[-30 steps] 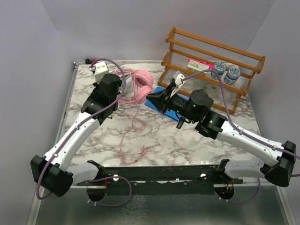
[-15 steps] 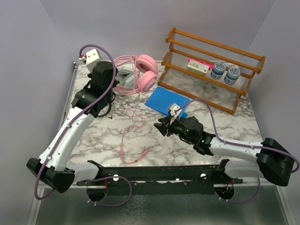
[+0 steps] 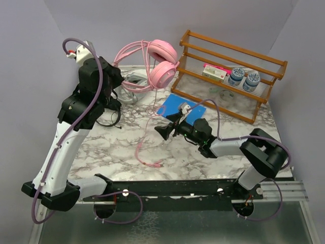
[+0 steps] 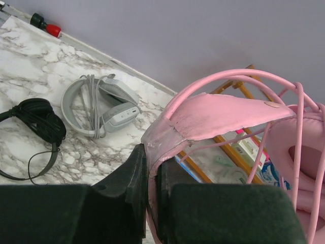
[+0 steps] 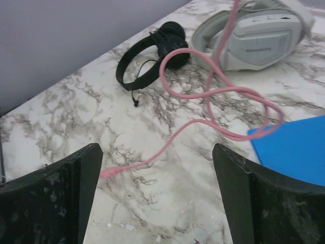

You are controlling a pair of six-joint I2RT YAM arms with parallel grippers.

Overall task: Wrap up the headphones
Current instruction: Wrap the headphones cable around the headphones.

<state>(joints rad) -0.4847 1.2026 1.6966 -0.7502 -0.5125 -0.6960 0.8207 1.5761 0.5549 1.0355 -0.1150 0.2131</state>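
Observation:
My left gripper [image 4: 152, 162] is shut on the padded headband of the pink headphones [image 4: 218, 114] and holds them up above the back of the table [image 3: 162, 61]. Their pink cable [image 3: 144, 147] hangs down and trails across the marble, with its plug end [image 5: 106, 173] lying by one finger of my right gripper [image 5: 157, 162]. That gripper [image 3: 163, 132] is open, low over the table, with nothing in it. The grey-white headphones [image 4: 101, 104] lie with their cable wound round them. The black headphones [image 5: 152, 56] lie beside them, partly hidden behind my left arm in the top view.
A wooden rack [image 3: 228, 66] stands at the back right with two blue-lidded jars [image 3: 244, 79] and a small box [image 3: 214, 72]. A flat blue sheet [image 3: 177, 104] lies in front of it, just behind my right gripper. Walls close off the left and back.
My left arm has lifted the pink headphones higher and back, dragging the cable. My right gripper has opened wide, swung away from the headphones and dropped low by the cable.

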